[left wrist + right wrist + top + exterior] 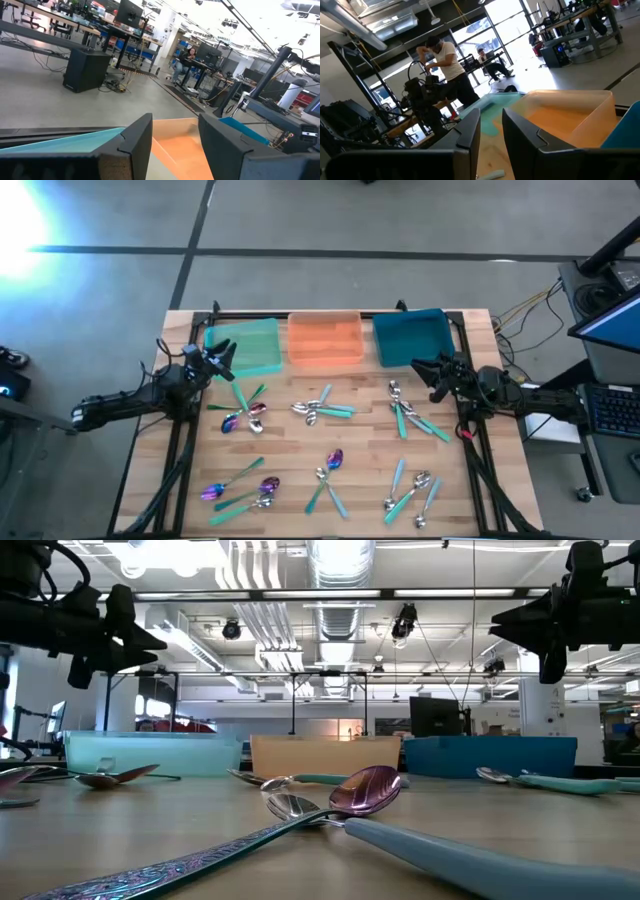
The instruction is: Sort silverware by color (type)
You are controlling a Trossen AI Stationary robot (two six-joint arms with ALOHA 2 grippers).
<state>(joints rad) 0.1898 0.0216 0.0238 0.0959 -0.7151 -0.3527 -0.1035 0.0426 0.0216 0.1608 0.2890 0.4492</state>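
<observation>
From above, you had the small teal-handled and silver spoons [322,411] scattered in clusters across the wooden slatted worktop [290,465], none in the pale green tray [250,346], the translucent orange tray [325,340] or the dark teal tray [410,336] along the far edge. Your left tool [222,358] hung over the green tray's near left corner, fingers well apart and empty. Your right tool [428,370] hovered just near of the teal tray, fingers parted a little, gripping nothing. The overhead and table-level cameras showed a purple-bowled spoon [366,789] resting across a silver one. Only the wrist cameras showed people at desks. No writing was readable.
</observation>
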